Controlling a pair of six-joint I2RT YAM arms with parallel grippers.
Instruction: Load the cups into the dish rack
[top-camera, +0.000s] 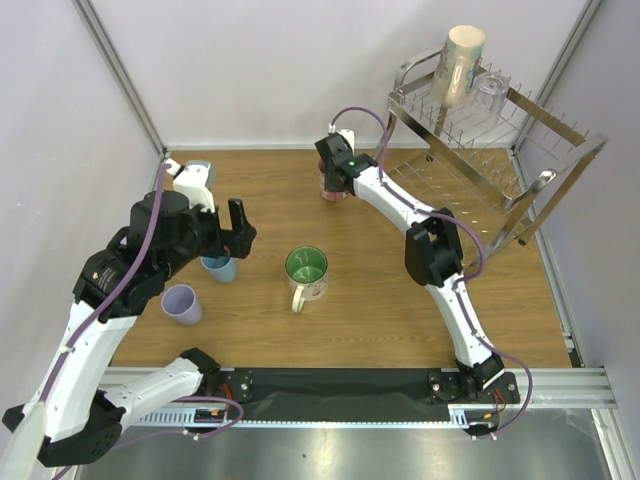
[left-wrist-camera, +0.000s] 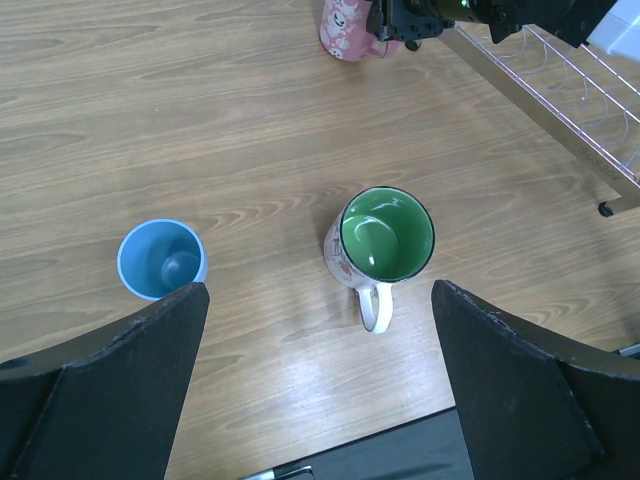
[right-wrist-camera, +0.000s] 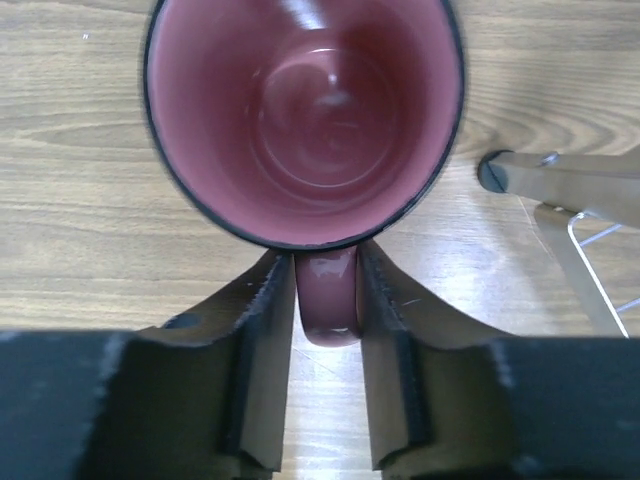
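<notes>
Nearest, the lavender tumbler (top-camera: 182, 304), light-blue tumbler (left-wrist-camera: 160, 260) and green-lined white mug (left-wrist-camera: 385, 235) are seen standing on the counter (left-wrist-camera: 250, 120), with the left claw (left-wrist-camera: 318, 290) held wide apart above them. Farther back, the right claw (right-wrist-camera: 325, 330) is clamped on the pink mug (right-wrist-camera: 305, 110) by its handle, just beside the dish rack (top-camera: 500, 160). On so narrow a hold, the mug could be swung or dropped in lifting, or knocked against the rack.

The top camera sits high behind the arms and looks down on the whole table (top-camera: 380, 310). The left wrist camera hangs fairly high, facing down toward 1 o'clock. The right wrist camera looks straight down, very close over the pink mug (right-wrist-camera: 305, 120). All three views show that mug.
</notes>
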